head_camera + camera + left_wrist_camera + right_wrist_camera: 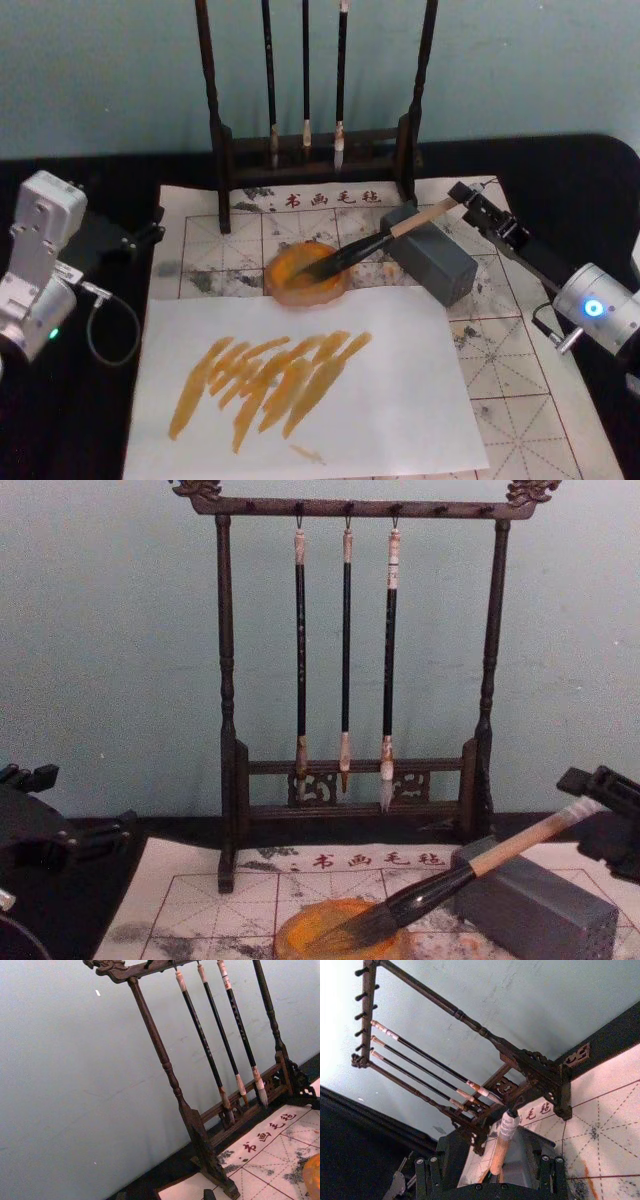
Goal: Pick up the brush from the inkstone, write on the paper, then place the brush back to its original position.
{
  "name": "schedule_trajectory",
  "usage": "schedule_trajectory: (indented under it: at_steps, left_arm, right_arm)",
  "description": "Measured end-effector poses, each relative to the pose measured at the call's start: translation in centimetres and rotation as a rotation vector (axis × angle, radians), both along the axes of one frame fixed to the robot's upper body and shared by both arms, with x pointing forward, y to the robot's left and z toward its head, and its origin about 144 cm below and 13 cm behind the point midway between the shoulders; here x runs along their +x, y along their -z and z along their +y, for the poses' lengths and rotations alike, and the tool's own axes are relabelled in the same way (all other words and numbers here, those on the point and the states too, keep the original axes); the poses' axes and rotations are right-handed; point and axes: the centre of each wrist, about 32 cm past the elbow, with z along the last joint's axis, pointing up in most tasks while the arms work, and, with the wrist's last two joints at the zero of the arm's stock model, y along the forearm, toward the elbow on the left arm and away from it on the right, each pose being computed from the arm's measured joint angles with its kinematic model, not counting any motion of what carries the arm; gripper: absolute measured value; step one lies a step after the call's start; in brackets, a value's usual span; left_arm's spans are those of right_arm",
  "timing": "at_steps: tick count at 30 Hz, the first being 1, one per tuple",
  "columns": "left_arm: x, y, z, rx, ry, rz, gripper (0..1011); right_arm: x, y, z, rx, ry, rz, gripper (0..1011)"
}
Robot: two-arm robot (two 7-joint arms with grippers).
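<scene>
Head view: at bottom centre lay a white sheet [400,400] streaked with orange strokes. It covered part of the paper [520,360], whose grid showed at lower right. Both rested on the black surface [60,420].

Just beyond the sheet, at centre, sat the round orange inkstone [290,285]. The brush [365,247] lay slanted, its dark bristles in the inkstone and its shaft propped on a grey block [445,265] right of centre. Its white-wrapped end pointed to the upper right.

The right tool [466,200] sat at that end of the brush. In the right wrist view its fingers [427,1172] stood well apart on either side of the shaft, clear of it, so the tool was released.

The left tool [140,235] sat near the left edge at mid height, just off the paper; it was released too.

Red characters [320,199] ran along the paper's far edge. Beyond them, at top centre, stood a dark wooden rack [215,130] with three thin brushes [346,630] hanging from it, against a pale blue-green wall [110,630].
</scene>
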Motion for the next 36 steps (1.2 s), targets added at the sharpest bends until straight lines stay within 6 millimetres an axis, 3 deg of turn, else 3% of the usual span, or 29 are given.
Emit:
schedule_trajectory:
  at_steps: [36]
  left_arm:
    - [0.0,0.0,0.0,0.0,0.0,0.0,1001]
  right_arm:
    - [1.1,1.6,2.1,0.046,0.07,-0.001,1000]
